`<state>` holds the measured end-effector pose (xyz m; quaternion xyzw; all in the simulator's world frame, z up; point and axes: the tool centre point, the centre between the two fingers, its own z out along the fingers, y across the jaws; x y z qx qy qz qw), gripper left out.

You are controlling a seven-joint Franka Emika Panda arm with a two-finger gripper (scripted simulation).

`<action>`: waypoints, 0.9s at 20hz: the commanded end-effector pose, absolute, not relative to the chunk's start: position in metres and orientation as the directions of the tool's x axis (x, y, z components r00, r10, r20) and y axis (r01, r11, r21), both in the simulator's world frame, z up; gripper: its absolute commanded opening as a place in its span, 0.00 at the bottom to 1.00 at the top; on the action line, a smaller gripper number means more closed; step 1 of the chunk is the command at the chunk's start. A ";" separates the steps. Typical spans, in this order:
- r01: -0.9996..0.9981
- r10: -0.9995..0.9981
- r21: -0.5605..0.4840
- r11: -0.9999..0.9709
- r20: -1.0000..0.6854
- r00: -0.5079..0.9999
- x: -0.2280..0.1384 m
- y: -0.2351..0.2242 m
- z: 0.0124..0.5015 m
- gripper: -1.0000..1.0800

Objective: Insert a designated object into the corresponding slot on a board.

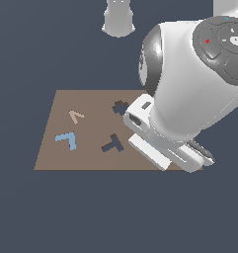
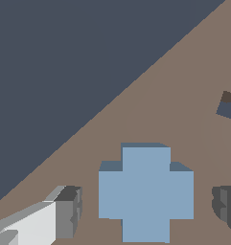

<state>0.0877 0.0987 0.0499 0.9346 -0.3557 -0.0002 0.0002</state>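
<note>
The light-blue cross, the designated object point(image 2: 145, 191), lies flat on the brown board point(image 2: 174, 95) in the wrist view. My gripper point(image 2: 145, 208) is open and straddles it, with one dark fingertip point(image 2: 68, 211) on each side and a gap between each pad and the cross. In the exterior view the arm's white hand point(image 1: 160, 146) hangs low over the board's point(image 1: 91, 158) right part and hides the cross and the fingertips. The slot point(image 1: 120, 107), a dark notched cross cutout, shows near the board's far edge, just left of the hand.
A dark T-shaped cutout point(image 1: 112, 144), a light-blue L-shaped piece point(image 1: 67, 140) and a tan V point(image 1: 76, 116) sit on the board's left half. A corner of a dark cutout point(image 2: 228, 106) shows in the wrist view. The robot's base point(image 1: 119, 20) stands behind the board.
</note>
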 end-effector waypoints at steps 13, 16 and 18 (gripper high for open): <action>-0.667 -0.667 0.000 -0.745 0.000 0.745 0.088 0.099 0.030 0.00; -0.667 -0.667 0.000 -0.745 0.000 0.745 0.088 0.099 0.030 0.00; -0.667 -0.667 0.000 -0.745 0.000 0.745 0.088 0.099 0.030 0.00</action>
